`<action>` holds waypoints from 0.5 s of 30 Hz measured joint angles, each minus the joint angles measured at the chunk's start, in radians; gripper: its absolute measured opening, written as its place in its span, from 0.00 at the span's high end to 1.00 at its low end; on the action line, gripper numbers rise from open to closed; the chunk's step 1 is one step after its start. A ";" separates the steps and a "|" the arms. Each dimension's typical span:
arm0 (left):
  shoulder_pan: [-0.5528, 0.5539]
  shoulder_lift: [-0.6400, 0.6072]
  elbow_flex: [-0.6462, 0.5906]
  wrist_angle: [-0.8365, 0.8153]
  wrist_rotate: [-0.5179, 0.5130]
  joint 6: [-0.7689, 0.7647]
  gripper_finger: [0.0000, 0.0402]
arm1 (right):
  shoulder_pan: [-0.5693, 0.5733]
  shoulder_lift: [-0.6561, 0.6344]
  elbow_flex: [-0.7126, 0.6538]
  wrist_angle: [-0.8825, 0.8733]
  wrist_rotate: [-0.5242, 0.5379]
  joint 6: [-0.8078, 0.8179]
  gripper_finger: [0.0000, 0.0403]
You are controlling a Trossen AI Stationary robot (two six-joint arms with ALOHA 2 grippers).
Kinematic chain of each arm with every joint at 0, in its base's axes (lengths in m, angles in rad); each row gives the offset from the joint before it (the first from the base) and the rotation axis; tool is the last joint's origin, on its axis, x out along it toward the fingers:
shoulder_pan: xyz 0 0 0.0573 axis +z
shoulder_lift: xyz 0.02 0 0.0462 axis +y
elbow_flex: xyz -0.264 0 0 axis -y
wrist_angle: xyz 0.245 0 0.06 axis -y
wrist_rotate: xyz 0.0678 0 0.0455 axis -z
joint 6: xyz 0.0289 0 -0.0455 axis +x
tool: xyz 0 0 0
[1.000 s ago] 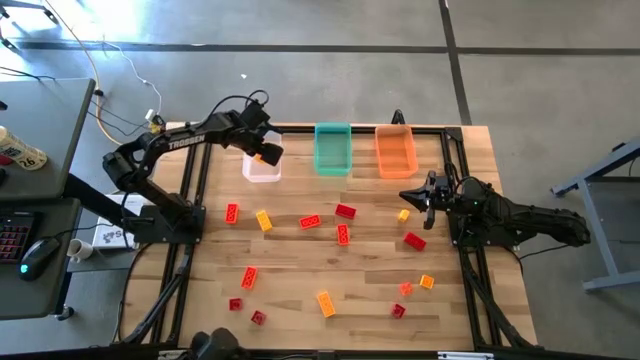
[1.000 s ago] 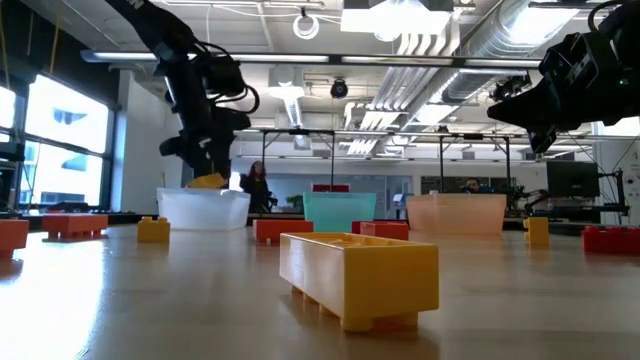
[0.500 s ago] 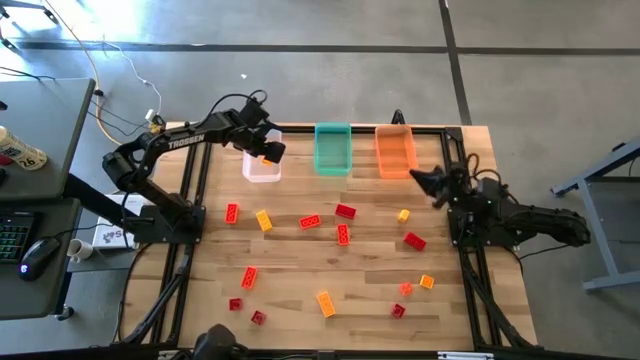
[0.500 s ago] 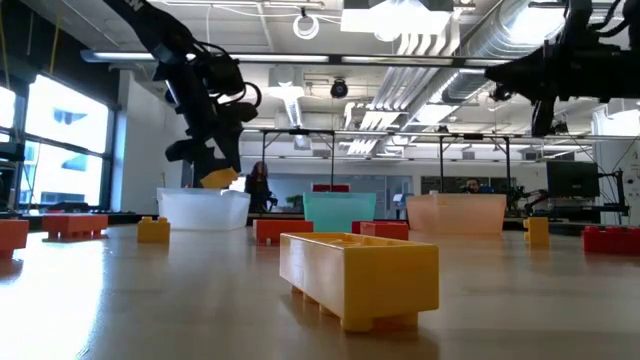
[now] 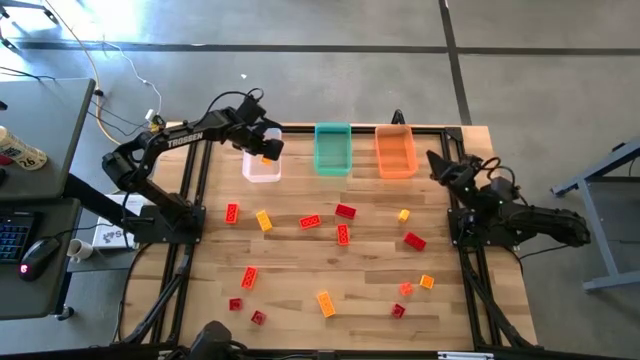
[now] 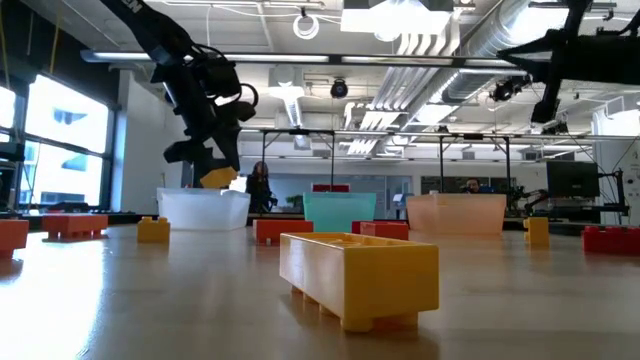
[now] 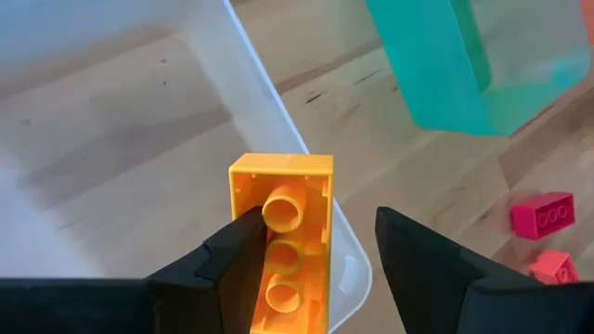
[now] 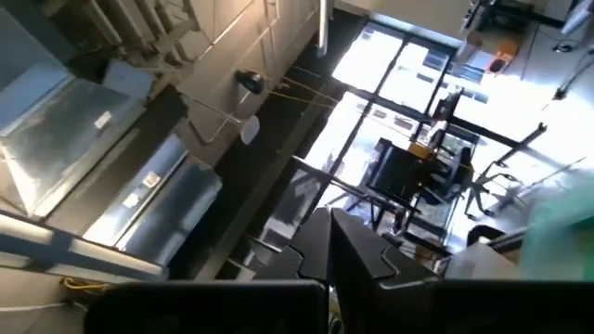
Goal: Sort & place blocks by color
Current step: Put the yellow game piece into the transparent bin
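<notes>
One orange brick (image 7: 281, 243) sat clamped in the left end effector (image 5: 264, 152) above the clear bin (image 5: 261, 170) for release, while the right end effector (image 5: 437, 165), fingers together, was rising beside the orange bin (image 5: 394, 151).

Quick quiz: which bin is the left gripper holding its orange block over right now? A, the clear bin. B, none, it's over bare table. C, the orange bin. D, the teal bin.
A: in the high view the left gripper holds the orange block above the clear bin, with the teal bin off to the side.
</notes>
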 joint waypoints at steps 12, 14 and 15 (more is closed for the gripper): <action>0.023 0.000 0.000 0.000 0.010 0.022 0.53 | 0.000 0.384 0.386 -0.162 -0.085 -0.242 1.00; 0.031 0.000 0.000 0.000 0.020 0.013 0.53 | 0.000 0.464 0.437 -0.171 -0.081 -0.223 1.00; 0.034 0.000 0.000 0.000 0.041 0.010 0.53 | 0.000 0.505 0.461 -0.170 -0.070 -0.223 1.00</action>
